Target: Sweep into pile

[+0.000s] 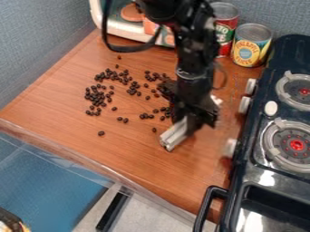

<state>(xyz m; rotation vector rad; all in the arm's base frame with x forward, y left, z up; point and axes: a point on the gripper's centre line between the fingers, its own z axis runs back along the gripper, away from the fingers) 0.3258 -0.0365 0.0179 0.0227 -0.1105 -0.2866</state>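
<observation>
Seems to be mid-sweep, with the gripper (pixel 192 118) at centre of the frame, clamped, as far as can be judged, on a white bar (pixel 174 136) angled down-left. Dark beans (pixel 95 94) scattered from upper left to centre, in loose clumps, not yet one pile. Next, best to set the bar outside the stragglers and draw inward toward the thickest clump. Watch the counter edge (pixel 108 171) along lower left, the stove (pixel 254 158) at right and cans (pixel 252 44) at upper right. Most room for swinging round at lower centre.
</observation>
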